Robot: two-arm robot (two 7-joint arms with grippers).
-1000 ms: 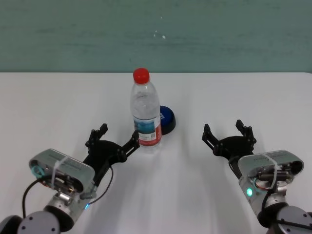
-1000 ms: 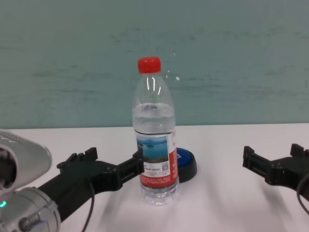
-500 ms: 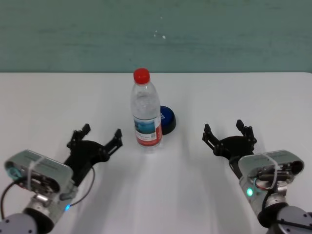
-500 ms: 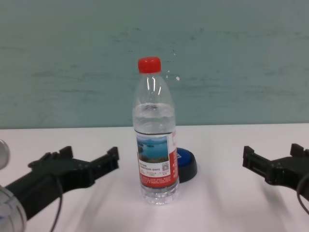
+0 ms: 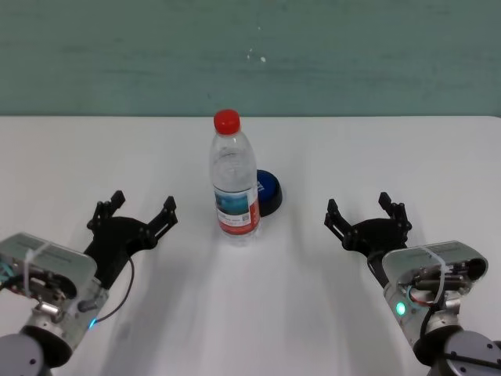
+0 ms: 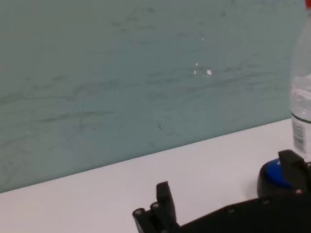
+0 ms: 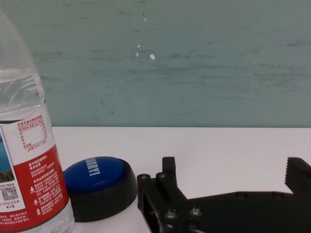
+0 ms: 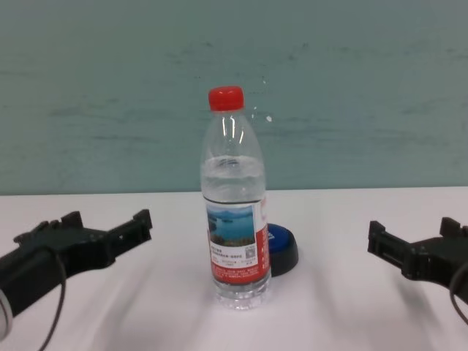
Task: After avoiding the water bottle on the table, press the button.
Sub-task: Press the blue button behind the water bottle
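Head view: button (image 5: 268, 193) unpressed behind upright bottle (image 5: 233, 179) mid-table (image 5: 376, 157); left gripper (image 5: 133, 216) and right gripper (image 5: 366, 211) gape empty, apart.

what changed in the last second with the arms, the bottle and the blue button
The left gripper, open throughout, drew back from beside the clear plastic water bottle with the red cap toward the robot's left, leaving a clear gap. It took hold of nothing. The bottle stayed upright in front of the low blue domed button on its black base, and the open right gripper stayed still above the white table.
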